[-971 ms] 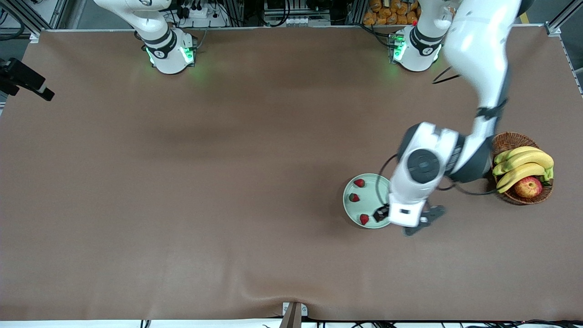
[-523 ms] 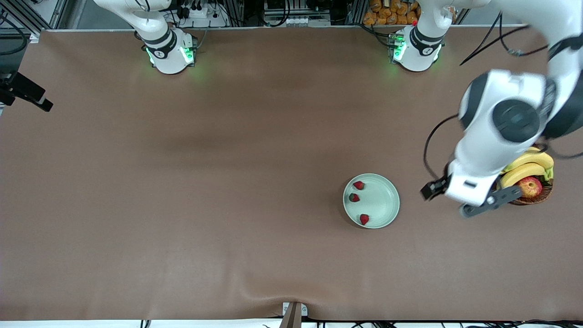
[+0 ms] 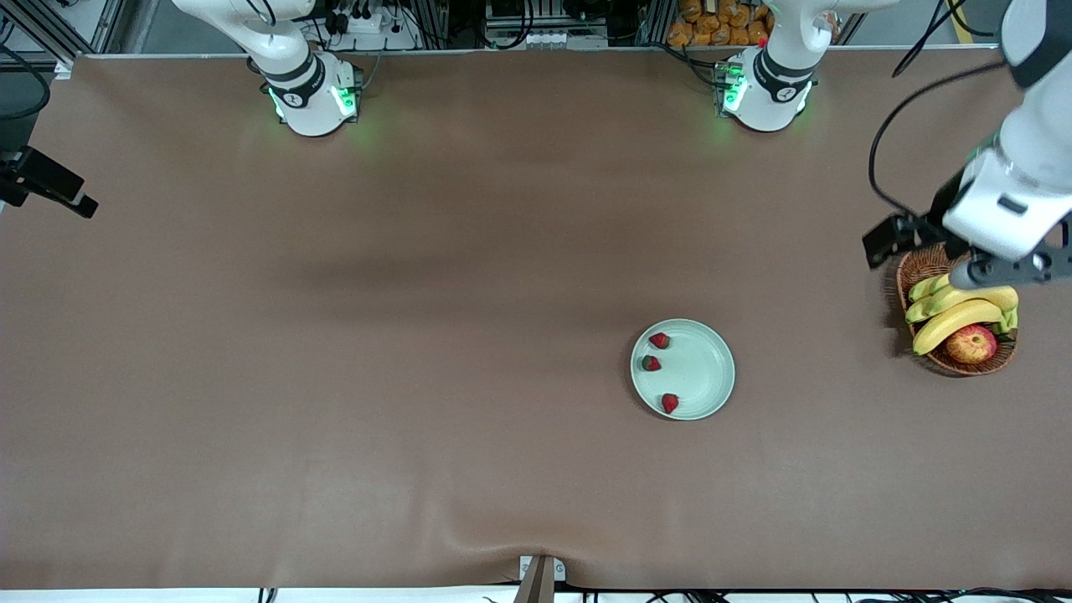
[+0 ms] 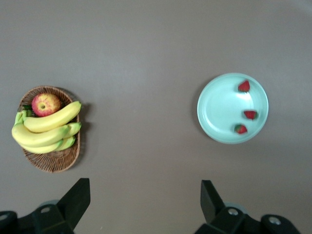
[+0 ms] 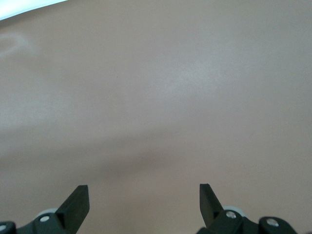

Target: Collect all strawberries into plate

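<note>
Three strawberries (image 3: 660,340) (image 3: 651,363) (image 3: 669,403) lie in the pale green plate (image 3: 705,373), along its edge toward the right arm's end. The left wrist view shows the same plate (image 4: 219,107) with the strawberries (image 4: 244,86) (image 4: 250,114) (image 4: 240,129) in it. My left gripper (image 3: 1003,270) hangs high over bare table, about midway between the wicker basket and the plate. It (image 4: 144,196) is open and holds nothing. My right gripper (image 5: 144,197) is open too, with only bare brown table under it.
A brown wicker basket (image 3: 925,264) with bananas (image 3: 955,318) and a red-yellow apple (image 3: 971,343) stands at the left arm's end of the table. Both arm bases (image 3: 311,96) (image 3: 764,88) stand along the table's back edge.
The left arm has risen from beside the plate and swung toward the basket at its own end of the table. The three strawberries and the plate have stayed put.
</note>
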